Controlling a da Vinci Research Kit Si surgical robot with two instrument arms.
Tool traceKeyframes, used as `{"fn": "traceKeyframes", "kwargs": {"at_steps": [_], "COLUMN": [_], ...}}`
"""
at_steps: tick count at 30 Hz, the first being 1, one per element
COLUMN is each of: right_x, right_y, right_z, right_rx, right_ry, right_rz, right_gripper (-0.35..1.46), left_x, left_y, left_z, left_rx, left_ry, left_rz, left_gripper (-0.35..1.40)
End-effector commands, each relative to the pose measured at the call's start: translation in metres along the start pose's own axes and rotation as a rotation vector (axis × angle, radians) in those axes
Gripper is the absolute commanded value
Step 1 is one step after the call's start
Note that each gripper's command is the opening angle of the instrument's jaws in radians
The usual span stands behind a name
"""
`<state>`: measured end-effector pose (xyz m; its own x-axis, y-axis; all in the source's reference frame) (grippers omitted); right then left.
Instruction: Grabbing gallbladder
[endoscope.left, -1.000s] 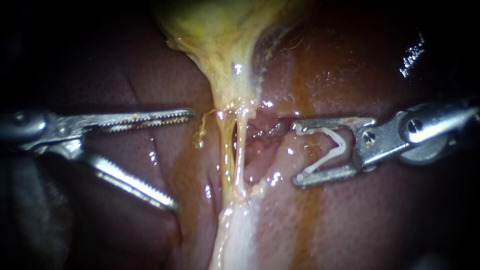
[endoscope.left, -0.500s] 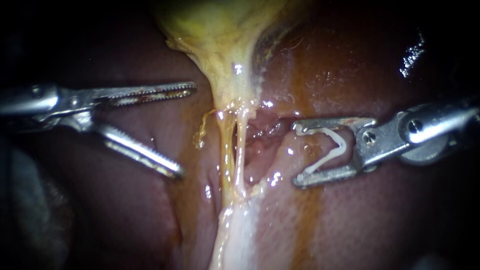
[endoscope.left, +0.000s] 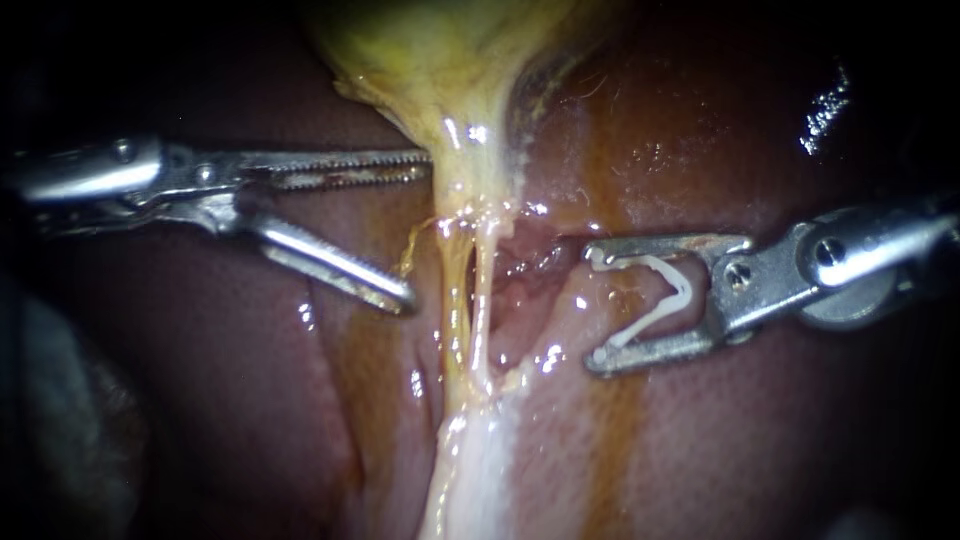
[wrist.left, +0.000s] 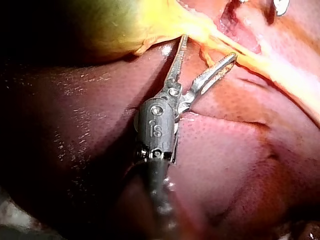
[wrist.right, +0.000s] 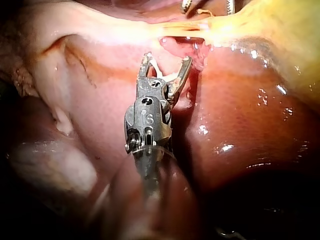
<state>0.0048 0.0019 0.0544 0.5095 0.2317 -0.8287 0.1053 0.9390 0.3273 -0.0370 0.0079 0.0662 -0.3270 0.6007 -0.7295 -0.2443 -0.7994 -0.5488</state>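
Observation:
The yellow gallbladder (endoscope.left: 450, 60) hangs at the top and narrows into a neck above two thin pale tubes (endoscope.left: 470, 300). My left instrument (endoscope.left: 415, 230) stands open just left of that neck. Its serrated upper jaw tip reaches the neck's edge, and its lower jaw lies on the liver beside the tubes. In the left wrist view the left instrument (wrist.left: 209, 47) spreads its jaws at the gallbladder (wrist.left: 125, 25). My right instrument (endoscope.left: 595, 305) rests right of the tubes, jaws wide apart, carrying a white V-shaped clip (endoscope.left: 655, 295). The right instrument (wrist.right: 167, 59) also shows in its wrist view.
Dark red liver (endoscope.left: 760, 430) surrounds everything, wet and shiny. A raw pink pocket (endoscope.left: 525, 265) lies open between the tubes and the right instrument. A whitish band of tissue (endoscope.left: 470, 470) runs down below the tubes.
My left instrument has moved up and to the right until its upper jaw reaches the gallbladder neck, and its jaws have narrowed somewhat. The right instrument has not moved.

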Motion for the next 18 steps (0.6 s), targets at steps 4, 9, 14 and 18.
{"fn": "traceKeyframes", "kwargs": {"at_steps": [4, 9, 14, 18], "right_x": [0.0, 0.0, 0.0, 0.0], "right_y": [0.0, 0.0, 0.0, 0.0], "right_z": [0.0, 0.0001, 0.0001, 0.0001], "right_rx": [0.0, 0.0, -0.001, 0.0], "right_ry": [0.0, 0.0, 0.0, 0.0], "right_rz": [0.0, 0.0, 0.0, 0.0], "right_gripper": [0.5, 0.5, 0.5, 0.5], "left_x": [0.0, -0.0001, 0.0001, 0.0002], "left_y": [0.0002, 0.0002, 0.0003, 0.0006], "left_z": [-0.0001, -0.0005, -0.0009, -0.0013], "left_rx": [0.013, 0.016, 0.017, 0.017], "left_ry": [-0.015, -0.032, -0.038, -0.049], "left_rz": [-0.014, -0.013, -0.014, -0.015], "left_gripper": [0.12, -0.01, -0.3, -0.35]}}
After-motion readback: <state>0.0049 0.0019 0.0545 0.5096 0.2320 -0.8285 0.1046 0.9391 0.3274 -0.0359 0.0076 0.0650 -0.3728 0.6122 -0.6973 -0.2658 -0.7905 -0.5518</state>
